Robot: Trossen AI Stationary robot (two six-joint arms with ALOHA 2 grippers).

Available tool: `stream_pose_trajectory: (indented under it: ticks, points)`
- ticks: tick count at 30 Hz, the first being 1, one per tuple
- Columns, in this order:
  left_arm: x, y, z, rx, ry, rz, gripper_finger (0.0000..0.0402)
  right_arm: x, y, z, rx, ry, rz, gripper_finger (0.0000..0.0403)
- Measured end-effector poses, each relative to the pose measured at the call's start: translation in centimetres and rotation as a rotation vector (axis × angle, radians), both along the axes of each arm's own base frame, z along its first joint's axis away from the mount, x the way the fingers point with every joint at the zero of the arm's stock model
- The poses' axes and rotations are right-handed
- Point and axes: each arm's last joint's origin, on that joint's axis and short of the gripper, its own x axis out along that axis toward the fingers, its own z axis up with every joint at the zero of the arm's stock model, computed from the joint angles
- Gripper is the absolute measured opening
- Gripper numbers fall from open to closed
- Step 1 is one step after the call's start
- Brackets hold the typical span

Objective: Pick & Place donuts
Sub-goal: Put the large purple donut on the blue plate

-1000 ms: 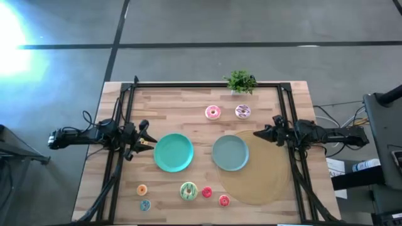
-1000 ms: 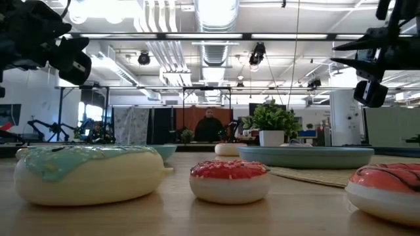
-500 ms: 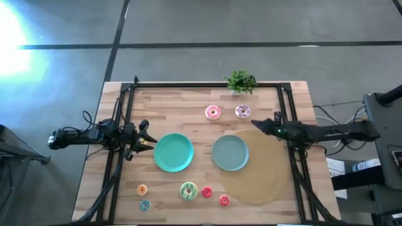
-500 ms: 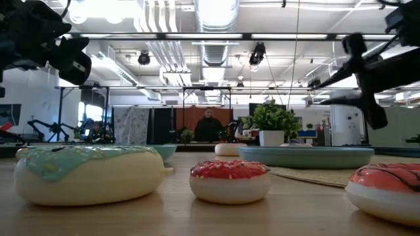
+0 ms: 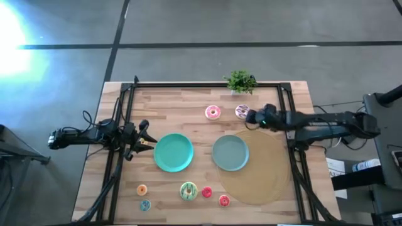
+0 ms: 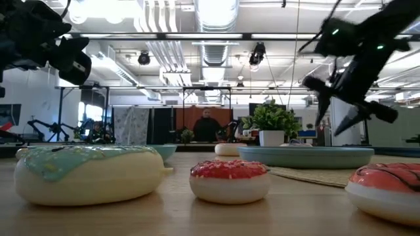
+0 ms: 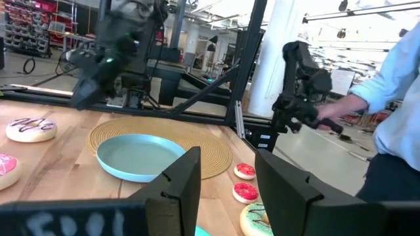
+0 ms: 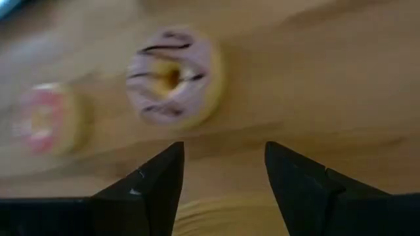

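Note:
The white-purple donut (image 5: 242,112) and the pink donut (image 5: 213,112) lie flat on the far part of the table. Orange (image 5: 142,189), teal (image 5: 145,205) and green-yellow (image 5: 188,191) donuts and two red ones (image 5: 206,192) lie along the near edge. My right gripper (image 5: 251,117) is open and tipped down just right of the white-purple donut (image 8: 172,75), which lies ahead of its fingertips (image 8: 223,172) and is untouched. My left gripper (image 5: 146,139) waits open and level at the table's left, with nothing between its fingers (image 7: 226,177).
Two teal plates (image 5: 173,152) (image 5: 230,153) sit mid-table, the right one on the edge of a round woven mat (image 5: 260,172). A small potted plant (image 5: 240,81) stands at the far edge behind the donuts. A person's sleeve (image 7: 394,78) shows beyond the table.
My right gripper has swung from above the mat's far right edge toward the table's far left, to the white-purple donut. It has tipped from level to pointing down, and its fingers stand wider apart. No donut has moved.

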Motion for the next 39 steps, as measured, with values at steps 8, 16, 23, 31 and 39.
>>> stream_pose_trajectory:
  ticks: [8, 16, 23, 31, 39]
  points:
    - [0.0, 0.0, 0.0, 0.0, 0.0, 0.0, 0.012, 1.9, -6.2, 0.6, 0.055, 0.065, 0.22, 0.0201]
    - [0.0, 0.0, 0.0, 0.0, 0.0, 0.001, 0.012, 3.1, -9.5, -1.8, 0.186, 0.125, 0.374, 0.0201]
    - [0.0, 0.0, 0.0, 0.0, 0.0, 0.0, 0.012, 4.2, -10.6, -3.2, 0.211, 0.191, 0.409, 0.02]
    - [0.0, 0.0, 0.0, 0.0, 0.0, 0.0, 0.012, 4.2, -10.7, -2.7, 0.152, 0.244, 0.479, 0.0103]
    - [0.0, 0.0, 0.0, 0.0, 0.0, 0.0, 0.012, 4.0, -10.2, -1.4, 0.107, 0.24, 0.528, 0.0014]
